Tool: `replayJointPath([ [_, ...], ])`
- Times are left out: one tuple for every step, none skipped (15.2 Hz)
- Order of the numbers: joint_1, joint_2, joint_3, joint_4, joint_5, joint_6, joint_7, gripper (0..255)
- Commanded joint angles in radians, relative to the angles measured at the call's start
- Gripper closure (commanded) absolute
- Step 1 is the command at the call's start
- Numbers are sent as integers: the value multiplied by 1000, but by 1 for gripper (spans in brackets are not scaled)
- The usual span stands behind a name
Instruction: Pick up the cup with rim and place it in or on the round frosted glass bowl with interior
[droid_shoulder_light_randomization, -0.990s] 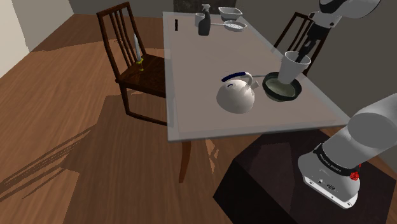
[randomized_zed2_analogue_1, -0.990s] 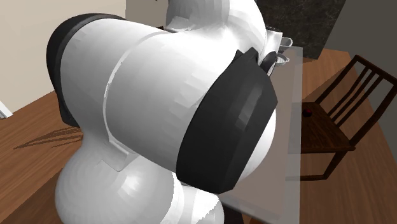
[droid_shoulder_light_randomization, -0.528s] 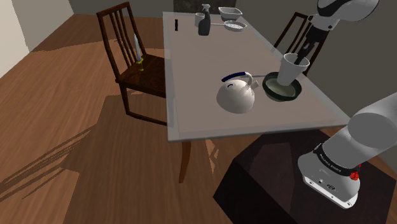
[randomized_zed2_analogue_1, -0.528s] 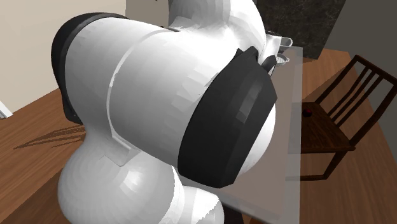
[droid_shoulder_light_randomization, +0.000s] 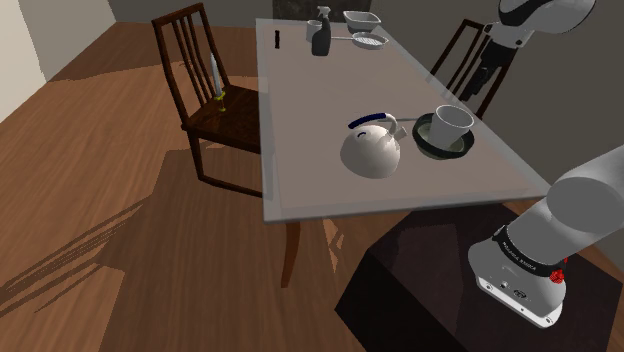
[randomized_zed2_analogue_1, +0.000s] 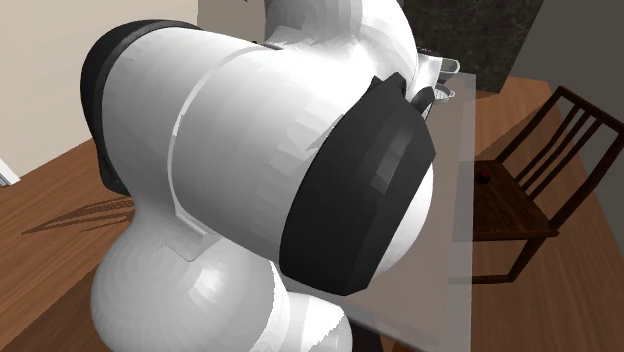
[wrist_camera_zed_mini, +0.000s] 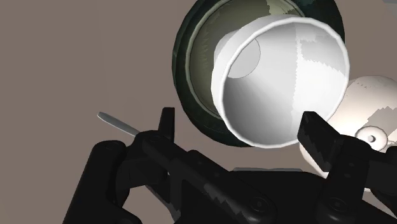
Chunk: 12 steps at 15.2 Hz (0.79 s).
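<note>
Cup (droid_shoulder_light_randomization: 450, 123) sat tilted in dark bowl (droid_shoulder_light_randomization: 430, 150), beside white kettle (droid_shoulder_light_randomization: 372, 148). Gripper (wrist_camera_zed_mini: 240, 124) hung above, fingers apart, holding nothing.

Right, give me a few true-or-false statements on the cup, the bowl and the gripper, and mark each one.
1. The white cup rests in the dark bowl. True.
2. The gripper is shut on the cup. False: its fingers stand apart and clear of the cup, which lies tilted in the bowl.
3. A white kettle with a dark blue handle stands on the table beside the bowl. True.
4. The seat of the chair at the shoulder view's left is bare. False: a slim upright object stands on it.
</note>
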Motion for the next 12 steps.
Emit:
replayJointPath([
  [-2, -15, 2, 22, -6, -35, 5, 0],
  [-3, -27, 5, 45, -11, -70, 8, 0],
  [-5, -39, 7, 69, -15, -105, 12, 0],
  [-5, -47, 9, 89, -17, -133, 14, 0],
  [-5, -47, 9, 89, -17, -133, 14, 0],
  [-6, -47, 9, 89, -17, -133, 14, 0],
  [-6, -47, 9, 89, -17, -133, 14, 0],
  [-6, -47, 9, 89, -17, -133, 14, 0],
  [-6, -47, 9, 89, -17, -133, 14, 0],
  [-6, -47, 9, 89, -17, -133, 14, 0],
  [-6, -47, 9, 89, -17, -133, 14, 0],
  [-6, -47, 9, 89, -17, -133, 14, 0],
])
